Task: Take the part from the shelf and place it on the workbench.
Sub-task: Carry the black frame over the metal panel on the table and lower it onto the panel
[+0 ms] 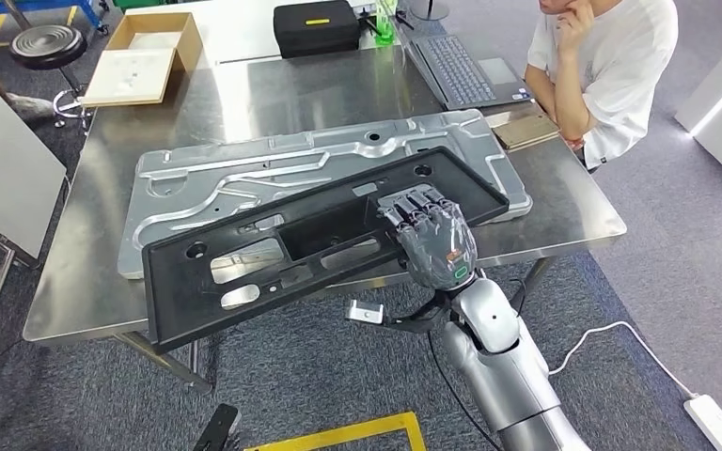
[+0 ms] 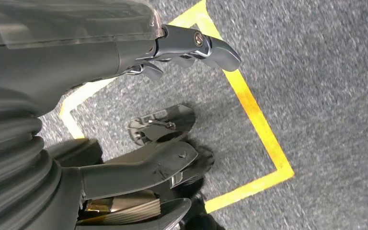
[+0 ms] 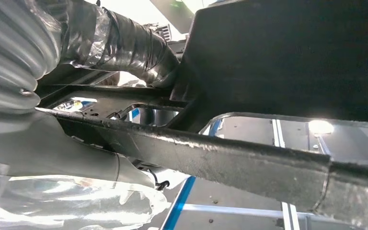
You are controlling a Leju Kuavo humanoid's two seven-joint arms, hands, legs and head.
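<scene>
- Right hand (image 1: 430, 237) is on the near edge of the black plastic panel (image 1: 244, 263), fingers laid over the top face toward the far side. In the right wrist view the thumb (image 3: 76, 148) runs under the panel's edge, so the panel is clamped between thumb and fingers.
- Black panel is held up at a slant above the near part of the steel workbench (image 1: 338, 89); its near-left corner overhangs the bench's near edge. The far-right part is held above the grey sheet-metal panel (image 1: 273, 164).
- Grey metal panel lies flat mid-bench, on the far side of the black one and partly covered by it.
- Left hand (image 2: 172, 96) hangs over grey carpet with a yellow tape line (image 2: 258, 124); fingers apart, nothing between them.
- Far side of the bench: open cardboard box (image 1: 146, 56) on the left, black case (image 1: 317, 26) in the middle, laptop (image 1: 465, 66) on the right.
- Person in a white shirt (image 1: 611, 66) sits at the far-right corner, elbow on the bench.
- Black stool (image 1: 47, 42) far left.
</scene>
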